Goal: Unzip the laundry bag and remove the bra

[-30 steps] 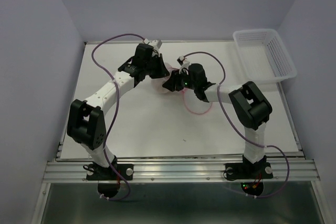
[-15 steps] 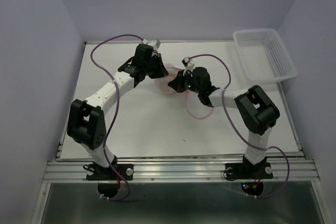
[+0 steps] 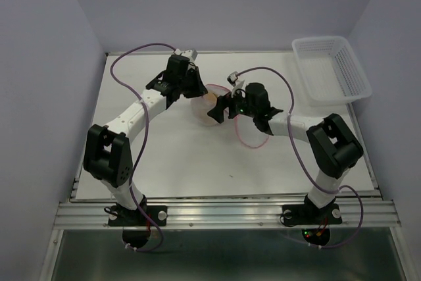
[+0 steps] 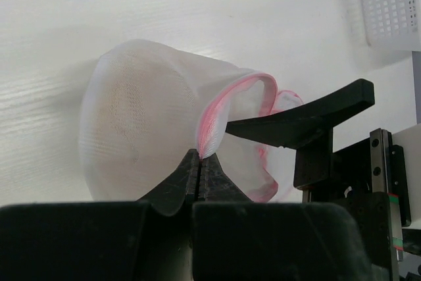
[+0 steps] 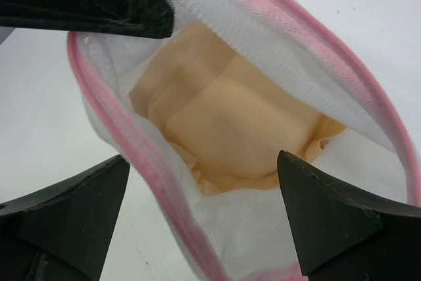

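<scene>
The laundry bag lies on its side at the table's middle back, white mesh with a pink zipper rim, its mouth gaping. My left gripper is shut on the pink rim and holds that edge of the bag up. The tan bra lies cupped inside the bag, seen through the mouth in the right wrist view. My right gripper stands open right at the mouth, one finger on each side of the lower rim, nothing between them. One of its fingers shows in the left wrist view.
A white plastic basket stands at the back right corner. The arms' purple cables loop over the table near the right arm. Grey walls close in the back and both sides.
My right gripper has opened wide at the bag's mouth. The left gripper has kept its hold on the rim.
</scene>
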Action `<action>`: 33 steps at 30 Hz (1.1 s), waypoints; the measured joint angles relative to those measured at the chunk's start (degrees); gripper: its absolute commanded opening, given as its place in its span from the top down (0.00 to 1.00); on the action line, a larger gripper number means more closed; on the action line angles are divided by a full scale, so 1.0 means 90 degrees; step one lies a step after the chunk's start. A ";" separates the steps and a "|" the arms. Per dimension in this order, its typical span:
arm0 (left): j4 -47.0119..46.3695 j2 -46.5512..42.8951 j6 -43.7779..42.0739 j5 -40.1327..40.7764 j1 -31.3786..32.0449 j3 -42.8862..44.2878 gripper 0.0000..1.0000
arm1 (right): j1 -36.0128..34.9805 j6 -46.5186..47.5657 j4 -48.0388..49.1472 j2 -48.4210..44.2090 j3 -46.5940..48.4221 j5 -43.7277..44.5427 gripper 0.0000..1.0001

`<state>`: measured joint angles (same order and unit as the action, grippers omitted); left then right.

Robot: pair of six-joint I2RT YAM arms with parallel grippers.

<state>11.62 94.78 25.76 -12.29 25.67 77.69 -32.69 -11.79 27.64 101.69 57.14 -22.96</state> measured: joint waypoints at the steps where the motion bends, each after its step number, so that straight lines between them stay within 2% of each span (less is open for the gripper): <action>1: 0.0010 0.0000 0.0000 -0.0005 0.0000 0.0000 1.00 | 0.0000 0.0039 -0.0168 -0.0078 0.0000 -0.0063 0.00; 8: 0.0027 0.0000 -0.0010 -0.0010 0.0000 0.0000 1.00 | 0.0000 -0.0005 -0.0636 -0.0962 -0.0240 -0.0068 0.00; 15: 0.0019 0.0000 -0.0024 -0.0034 0.0000 -0.0049 1.00 | 0.0129 -0.0583 -0.0923 -0.1751 -0.0282 0.0627 0.00; 22: -0.0107 -0.0002 -0.0022 -0.0202 0.0000 -0.0243 1.00 | 0.0304 -0.1290 -0.1523 -0.1151 0.0240 0.1132 0.00; 33: -0.0243 -0.0041 0.0034 -0.0381 0.0000 -0.0362 1.00 | 0.0301 -0.1804 -0.1603 0.0097 0.0942 0.0444 0.00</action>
<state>9.43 94.41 26.06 -15.73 25.67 74.43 -29.98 -28.03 13.21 102.56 65.63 -18.96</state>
